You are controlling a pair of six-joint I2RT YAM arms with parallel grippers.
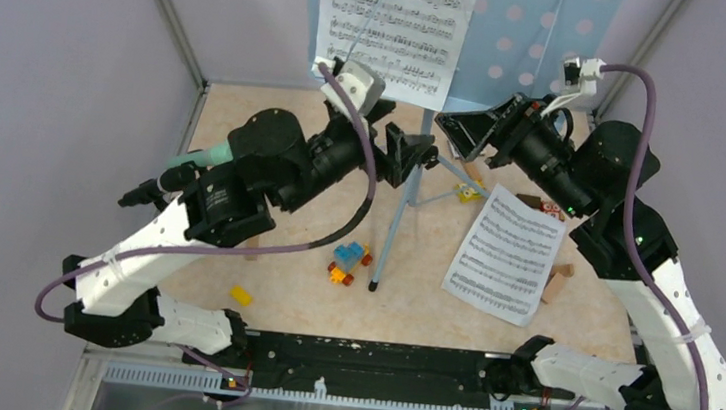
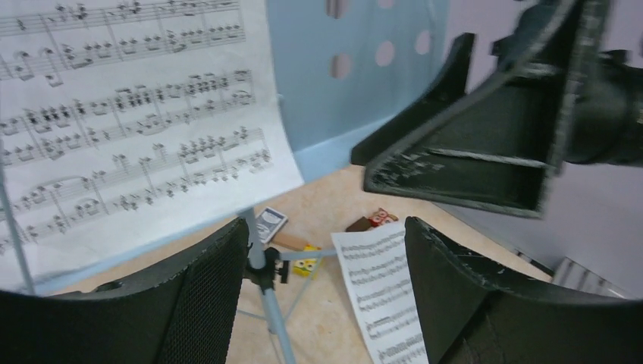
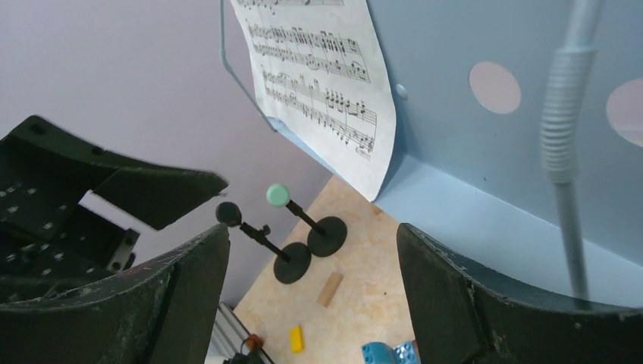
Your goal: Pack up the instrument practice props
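Note:
The pale-blue music desk point(image 1: 547, 27) stands on its silver pole point(image 1: 401, 209) at the back, with a sheet-music page point(image 1: 391, 27) on it. Another page point(image 1: 505, 254) lies on the table to the right. My left gripper point(image 1: 421, 160) is open beside the pole's top; in the left wrist view the pole point(image 2: 261, 265) rises just inside the left finger. Facing it, my right gripper point(image 1: 454, 138) is open and empty below the desk's edge. The mint-green microphone point(image 3: 279, 195) and the black microphone point(image 3: 227, 213) stand in round-based holders point(image 3: 327, 236) at the far left.
Colourful bricks point(image 1: 348, 262) lie by the tripod's foot and a yellow brick point(image 1: 241, 295) nearer the front. A tan block point(image 1: 557, 282) lies beside the loose page. A small blue box point(image 2: 269, 224) and owl bricks point(image 2: 307, 262) sit under the desk. Grey walls enclose the table.

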